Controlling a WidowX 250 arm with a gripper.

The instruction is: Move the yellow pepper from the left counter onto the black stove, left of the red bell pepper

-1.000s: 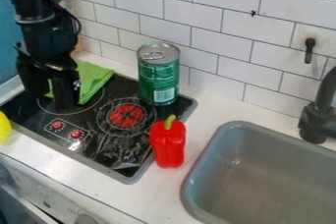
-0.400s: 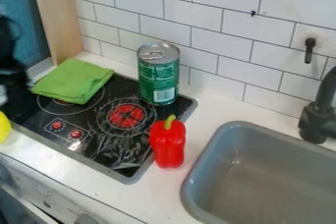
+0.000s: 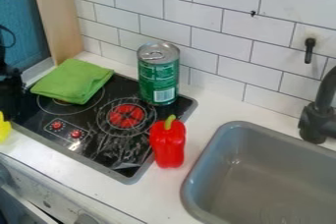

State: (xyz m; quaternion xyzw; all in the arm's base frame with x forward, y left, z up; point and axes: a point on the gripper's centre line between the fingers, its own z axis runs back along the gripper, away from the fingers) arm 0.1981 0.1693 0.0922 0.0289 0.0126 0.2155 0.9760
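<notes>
Nearest, at the lower left, is the white front of an appliance (image 3: 49,201) with a dial (image 3: 86,218), below the edge of the pale worktop (image 3: 160,196). The grey sink (image 3: 190,183) is set into the worktop at the lower right, its basin cut off by the view. A red pepper (image 3: 169,144) stands upright with its green stem up, at the right edge of the black cooktop (image 3: 108,152). At the left edge of the view is a yellow object (image 3: 4,128), partly cut off. Just beyond it is the black gripper (image 3: 9,98), also cut off; whether it is open or shut, or has hold of anything, I cannot tell. The black tap (image 3: 317,120) rises behind the sink. A green can (image 3: 158,75) stands upright on the cooktop's far right part, and a folded green cloth (image 3: 73,80) lies over its far left corner. Behind are a wooden panel (image 3: 58,16), a blue surface (image 3: 26,26) and a white tiled wall (image 3: 216,26) with a black fitting (image 3: 310,50).
</notes>
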